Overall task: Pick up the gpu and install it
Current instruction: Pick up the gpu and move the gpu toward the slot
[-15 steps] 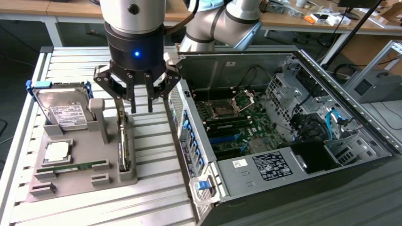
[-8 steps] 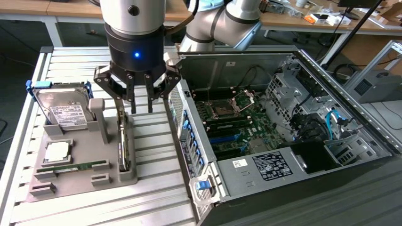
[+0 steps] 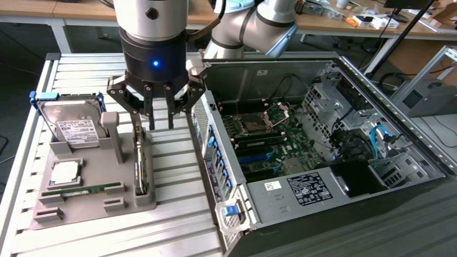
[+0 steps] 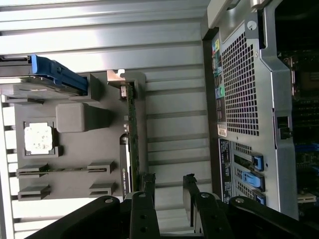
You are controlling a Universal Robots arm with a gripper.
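We saw the gpu standing on edge in the holder on the worktop, probably so its upper edge was free for a pinch. Our fingers hung apart and empty just above it, beside the case, which lay open with its board facing up.

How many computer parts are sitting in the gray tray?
4. Hard drive at the tray's far end, square chip nearer, RAM stick nearest, gpu on edge along the tray's side at the exterior view's right. None seems hidden.
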